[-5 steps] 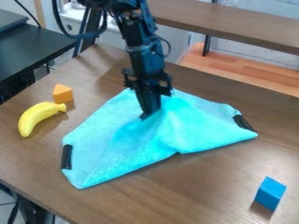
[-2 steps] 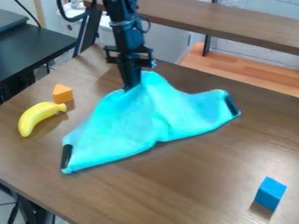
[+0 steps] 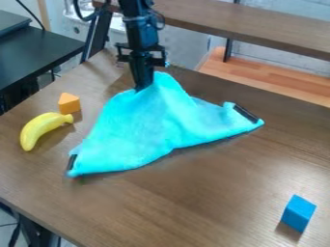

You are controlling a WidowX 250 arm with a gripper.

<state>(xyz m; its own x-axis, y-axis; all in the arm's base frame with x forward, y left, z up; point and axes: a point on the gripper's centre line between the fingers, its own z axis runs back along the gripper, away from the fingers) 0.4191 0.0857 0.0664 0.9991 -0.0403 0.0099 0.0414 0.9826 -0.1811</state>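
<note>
the gripper [image 3: 144, 89] is closed on a pinch of turquoise cloth [image 3: 145, 128], which hangs from the jaws and spreads below them to both sides.

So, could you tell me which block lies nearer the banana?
The orange block, right by the banana; the blue block sits far across the table.

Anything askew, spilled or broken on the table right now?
No spill or breakage visible. Only the turquoise cloth looks askew: rumpled and peaked where the claw grips it, rather than flat. The banana, orange block and blue block sit apart from it, nothing odd.
</note>
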